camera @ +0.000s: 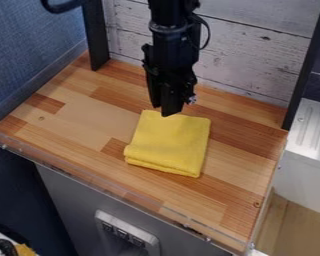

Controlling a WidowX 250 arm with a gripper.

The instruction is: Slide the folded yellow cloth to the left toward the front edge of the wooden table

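Here, the black gripper hangs down from the top edge of the view, its tip over the back edge of a folded yellow cloth. Whether the gripper is released or clenched cannot be told, nor whether it touches the cloth or is just above it. The cloth lies flat near the middle of a wooden tabletop of light and reddish-brown blocks, folded into a rough square and turned slightly askew, with its layers showing along the front edge. Behind the tabletop stands a wall of whitewashed planks, with a black post at the left and another black post at the right. A textured blue panel rises on the left side. A clear strip runs along the tabletop's front edge, and beneath it is a grey front bearing a pale framed fitting with dark insets. To the right, beside the tabletop, is a white ribbed surface.
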